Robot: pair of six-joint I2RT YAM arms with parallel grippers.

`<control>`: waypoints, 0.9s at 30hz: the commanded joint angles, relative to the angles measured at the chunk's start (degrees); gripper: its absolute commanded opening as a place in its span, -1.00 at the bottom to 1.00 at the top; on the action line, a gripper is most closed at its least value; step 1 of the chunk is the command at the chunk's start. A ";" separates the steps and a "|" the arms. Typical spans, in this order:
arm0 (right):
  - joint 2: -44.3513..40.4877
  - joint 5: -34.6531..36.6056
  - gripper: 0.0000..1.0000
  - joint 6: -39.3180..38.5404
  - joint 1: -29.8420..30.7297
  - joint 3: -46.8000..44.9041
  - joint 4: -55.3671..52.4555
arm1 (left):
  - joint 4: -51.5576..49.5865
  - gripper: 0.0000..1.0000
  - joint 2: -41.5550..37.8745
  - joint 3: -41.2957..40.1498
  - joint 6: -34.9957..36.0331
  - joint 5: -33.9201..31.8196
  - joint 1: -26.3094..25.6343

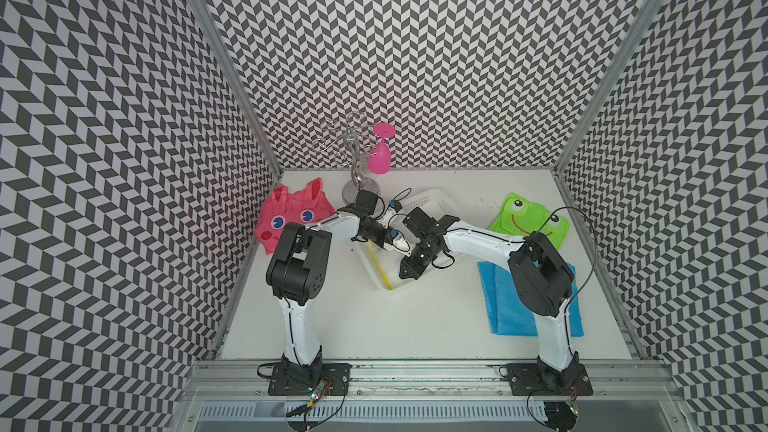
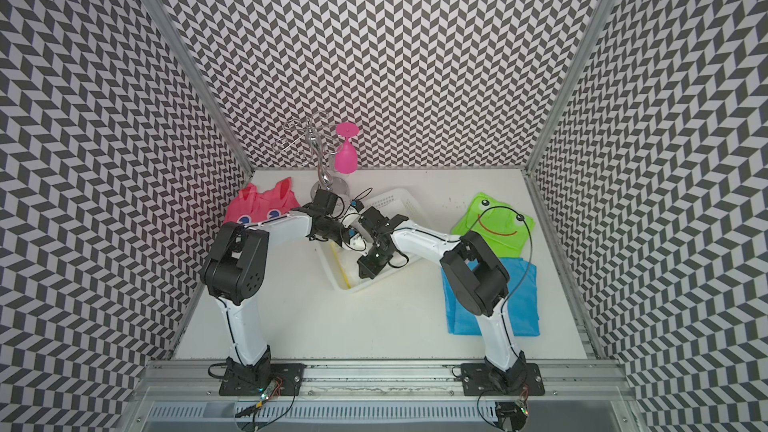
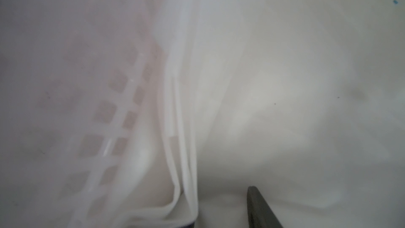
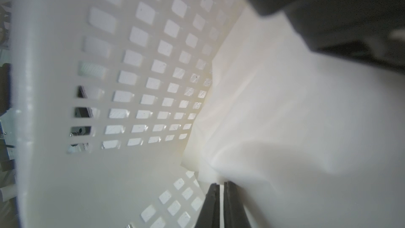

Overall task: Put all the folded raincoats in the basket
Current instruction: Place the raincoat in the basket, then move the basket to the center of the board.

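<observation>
Though the folded raincoat seems to lie inside the basket already, the right claw sits pressed almost together at its fold, the left claw I cannot judge, so letting go and withdrawing remain.

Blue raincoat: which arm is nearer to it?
Right. The right arm bends directly over the blue raincoat; the left arm stands across the table, by the pink raincoat.

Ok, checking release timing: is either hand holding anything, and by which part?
Right hand looks pinched on a fold of the white raincoat inside the basket; left hand: cannot tell.
</observation>
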 commanded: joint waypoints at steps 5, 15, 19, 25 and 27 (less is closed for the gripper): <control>-10.80 1.43 -0.47 0.05 1.28 -1.73 -1.95 | -4.22 -0.06 1.53 2.33 0.26 -1.97 0.81; -27.94 17.09 -0.12 15.83 -10.02 -13.58 7.50 | -12.37 0.20 -7.53 8.38 3.48 5.87 1.78; -37.40 32.65 0.68 18.48 -10.60 -20.70 12.61 | -14.84 0.30 -11.70 9.05 4.53 7.47 2.18; -49.54 51.08 0.99 34.08 -12.40 -33.99 17.57 | -15.23 0.44 -17.30 5.96 6.98 8.43 3.49; -52.33 47.20 0.99 38.10 -14.65 -37.93 18.24 | -14.56 0.48 -18.82 4.37 7.79 9.23 3.54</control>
